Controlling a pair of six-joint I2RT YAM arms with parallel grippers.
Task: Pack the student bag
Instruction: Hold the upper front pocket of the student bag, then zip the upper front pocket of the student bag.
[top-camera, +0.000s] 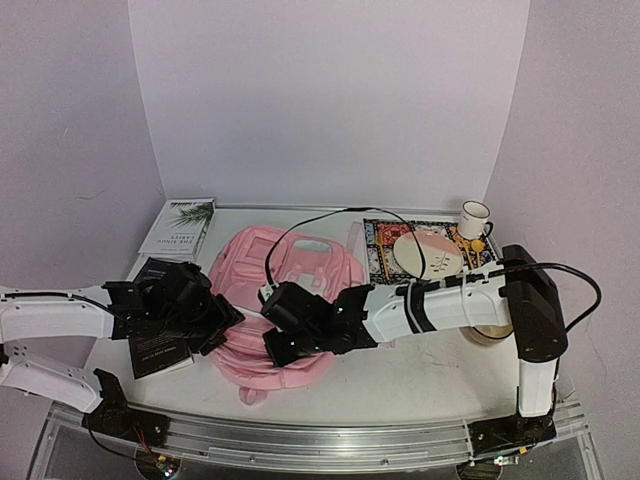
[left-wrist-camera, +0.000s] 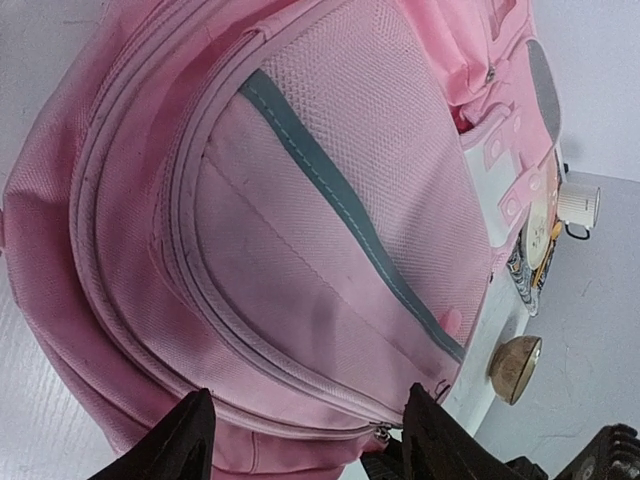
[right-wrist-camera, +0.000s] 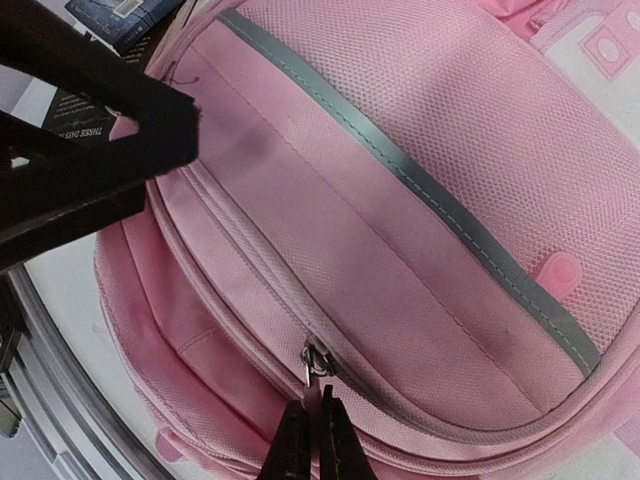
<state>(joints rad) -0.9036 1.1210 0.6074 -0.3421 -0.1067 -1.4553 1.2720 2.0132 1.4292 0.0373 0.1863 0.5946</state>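
Top external view: the pink bag lies flat on the white counter, a little left of the middle, front pockets facing up; it is the biggest thing there.
Front pocket: in the right wrist view a grey band runs slantwise across the pink mesh, with a curved zipper line below it.
Zipper pull: sits on that curved line, toward the end of the bag nearest my arms.
My right hand: closed, the fingertips pinched together on the zipper pull; my arm reaches in from the right, across the near part of the bag.
My left hand: open, the two fingers spread wide over the bag's rounded edge, with a zipper seam running between them; I cannot tell whether they touch the fabric.
Black book: on the counter just left of the bag, partly under my left arm.
White book: far left corner, a green plant on its cover, apart from the bag.
Mat: patterned, just right of the bag's far end, carrying a pale plate.
Mug: white, at the mat's far right corner.
Round tan thing: on the counter to the right of the bag; I cannot tell what it is.
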